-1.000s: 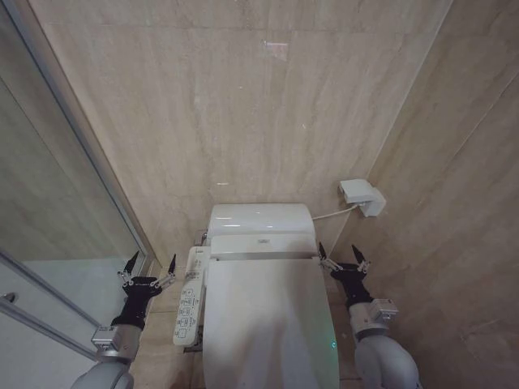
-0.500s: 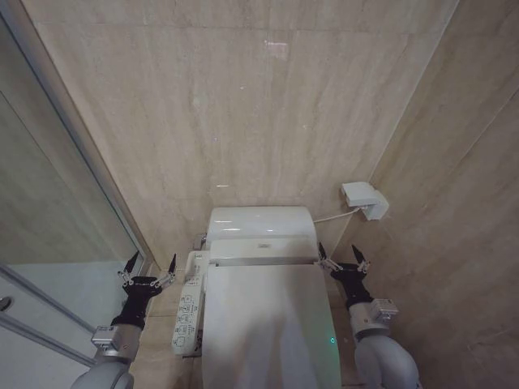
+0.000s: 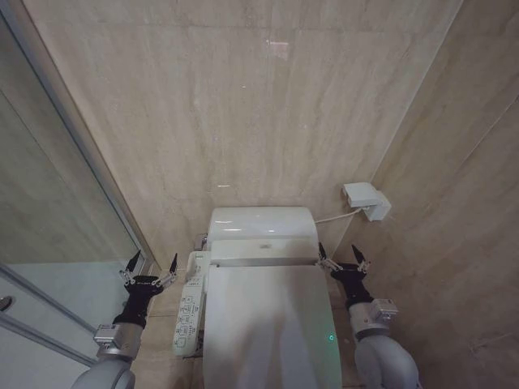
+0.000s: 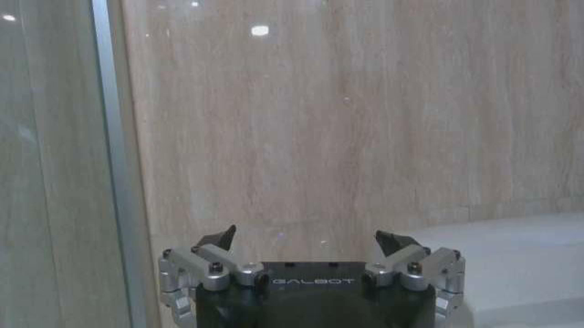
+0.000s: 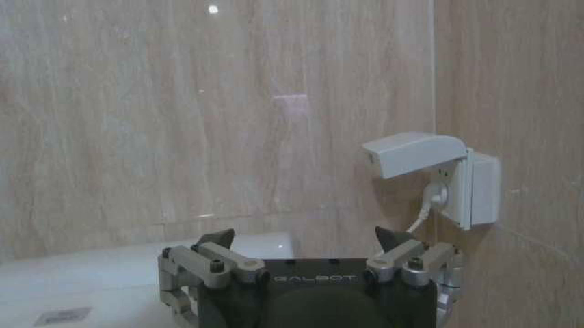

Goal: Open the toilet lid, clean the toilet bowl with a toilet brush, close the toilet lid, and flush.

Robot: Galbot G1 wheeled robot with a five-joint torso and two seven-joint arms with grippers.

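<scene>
Beige marble wall panels [image 3: 268,113] close the stall on the far and right sides, with a glass shower partition [image 3: 57,203] to the left of the toilet. Fingers: the left gripper [image 3: 148,265] has its black fingertips [image 4: 217,238] spread wide with nothing between them; the right gripper [image 3: 343,258] likewise, fingers [image 5: 215,238] parted and empty. Outward from there, both wrists and forearms rise from the near edge of the head view and flank the toilet, the left gripper beside the white side button panel [image 3: 189,312], the right gripper just off the toilet's right rear corner, below the wall socket box [image 3: 364,199] and its cord. Neither gripper touches anything. The toilet lid [image 3: 268,324] lies flat and shut over the toilet bowl, which is hidden under it; the rear housing [image 3: 259,231] sits behind it against the wall, and a small green indicator light [image 3: 330,337] glows on the right side near the lid. Judgement: symmetric, open, hands-off posture suits an approach stance, with both arms kept clear of the lid's upward swing and ready for a first grasp. Task looks unstarted: lid not yet lifted. I cannot locate the toilet brush from these views.
</scene>
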